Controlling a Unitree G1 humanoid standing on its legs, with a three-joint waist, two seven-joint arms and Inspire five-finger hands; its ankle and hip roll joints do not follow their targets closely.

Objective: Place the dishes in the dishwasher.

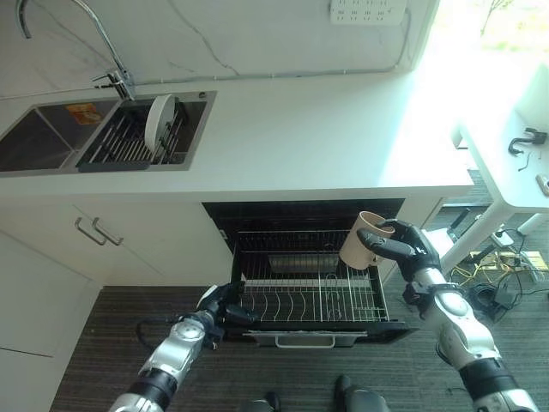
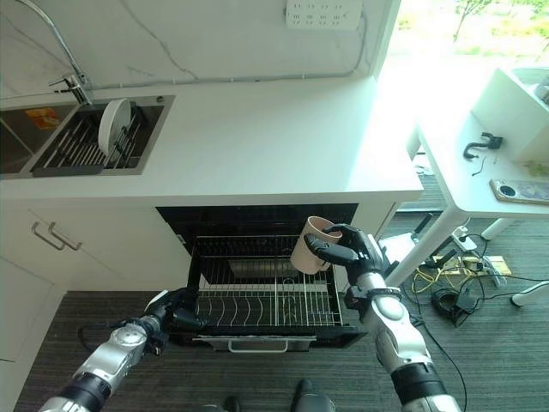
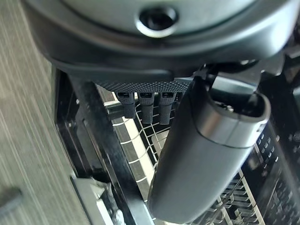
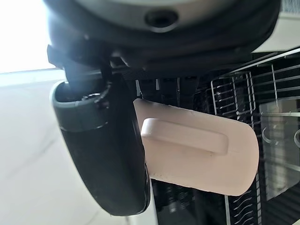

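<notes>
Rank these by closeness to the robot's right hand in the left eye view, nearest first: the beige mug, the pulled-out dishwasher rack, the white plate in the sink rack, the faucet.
1. Beige mug: held in the right hand, above the rack's right side.
2. Dishwasher rack: just below and left of the hand.
3. White plate: upright in the sink rack, far upper left.
4. Faucet: farther left, behind the sink.

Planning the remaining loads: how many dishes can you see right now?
2: a beige mug held in the right hand over the dishwasher rack, and a white plate standing in the sink rack. Others may be hidden.
</notes>
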